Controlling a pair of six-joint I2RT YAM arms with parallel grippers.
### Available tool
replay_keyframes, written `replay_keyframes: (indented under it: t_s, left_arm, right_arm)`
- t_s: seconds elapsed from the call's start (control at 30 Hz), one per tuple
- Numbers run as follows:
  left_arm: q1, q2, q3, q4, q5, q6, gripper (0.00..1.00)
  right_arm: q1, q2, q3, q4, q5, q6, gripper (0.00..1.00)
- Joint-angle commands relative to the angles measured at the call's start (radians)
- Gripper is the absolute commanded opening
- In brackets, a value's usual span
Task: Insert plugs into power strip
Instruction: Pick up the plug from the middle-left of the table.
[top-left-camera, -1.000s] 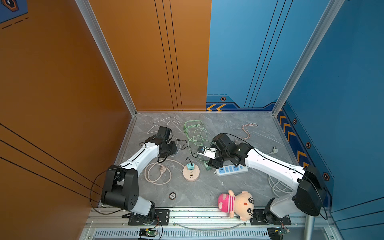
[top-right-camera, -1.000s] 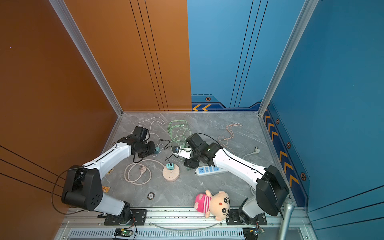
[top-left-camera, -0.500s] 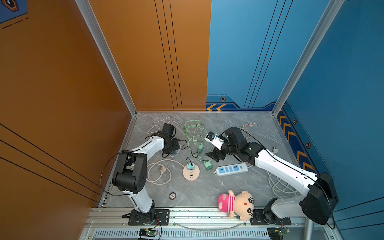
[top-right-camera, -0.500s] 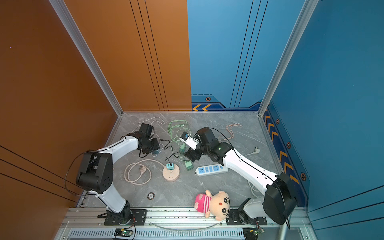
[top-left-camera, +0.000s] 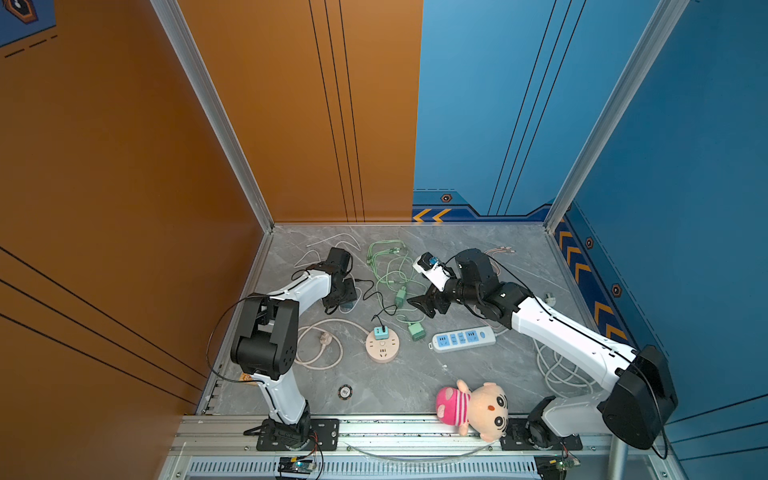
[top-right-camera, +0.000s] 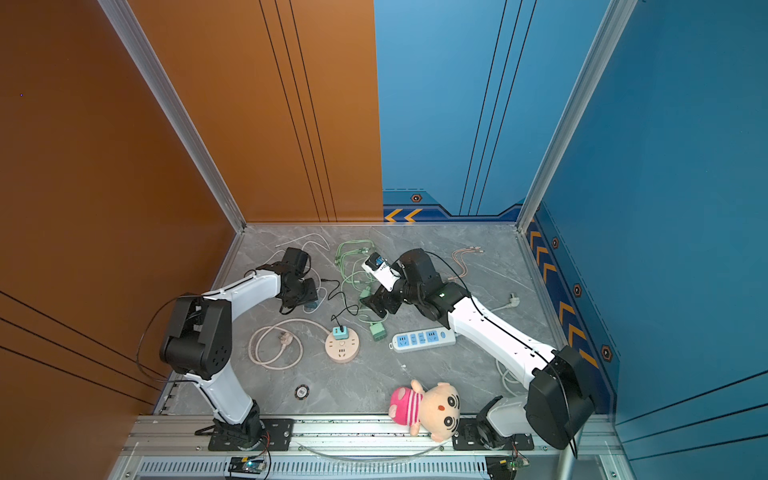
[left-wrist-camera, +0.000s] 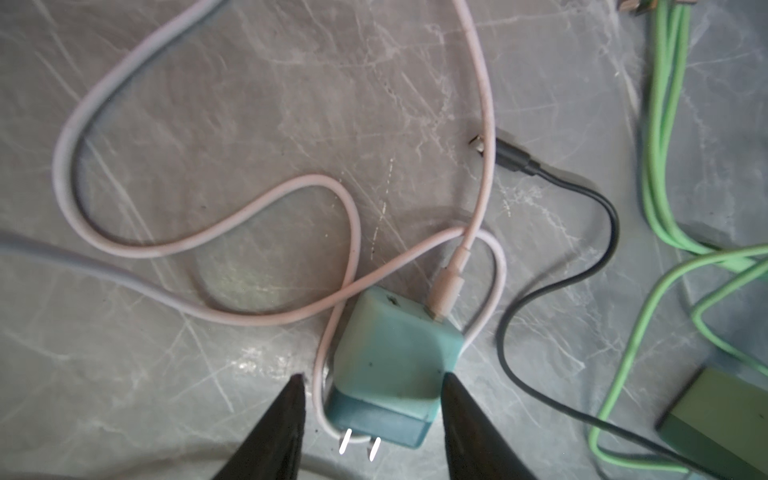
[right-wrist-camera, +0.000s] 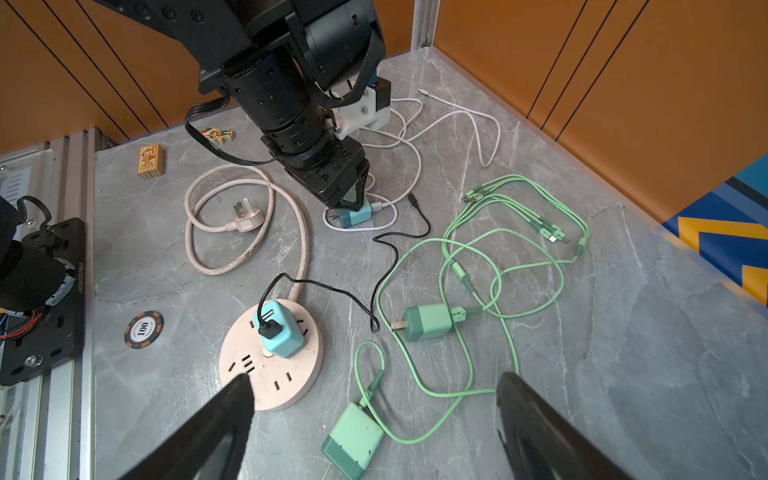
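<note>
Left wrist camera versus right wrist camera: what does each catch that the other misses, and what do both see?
Only the left wrist view shows the empty port on the loose teal plug, close up between the tips of the open left gripper. Only the right wrist view shows the round power strip with a second teal plug seated in it, the poker chip and the beige cord's plug. Both show the loose teal plug, the pale cable plugged into it, the black cable and green cables.

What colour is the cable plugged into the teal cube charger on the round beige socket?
The cable is black; right wrist view.
</note>
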Motion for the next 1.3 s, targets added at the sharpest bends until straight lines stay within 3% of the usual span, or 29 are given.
replay_keyframes:
  t_s: [0.0,0.47,0.77,1.07,1.27]
  left_arm:
    - [0.004,0.032,0.057,-0.054,-0.052,0.071,0.55]
    - [-0.027,0.106,0.089,-0.059,0.029,0.099,0.57]
    - [-0.044,0.124,0.079,-0.071,-0.005,0.121,0.54]
    - [-0.045,0.11,0.076,-0.071,-0.06,0.116,0.36]
    - [-0.058,-0.017,0.062,-0.066,-0.043,0.176,0.32]
  right_arm:
    - [-0.011,0.006,0.014,0.022,-0.031,0.046,0.93]
    - [-0.015,0.061,0.039,0.021,-0.007,0.037,0.92]
    - [-0.034,0.119,0.092,0.005,0.007,0.108,0.92]
    - [-0.054,0.173,0.179,-0.11,0.029,0.146,0.91]
    - [-0.062,0.234,0.239,-0.136,0.016,0.224,0.89]
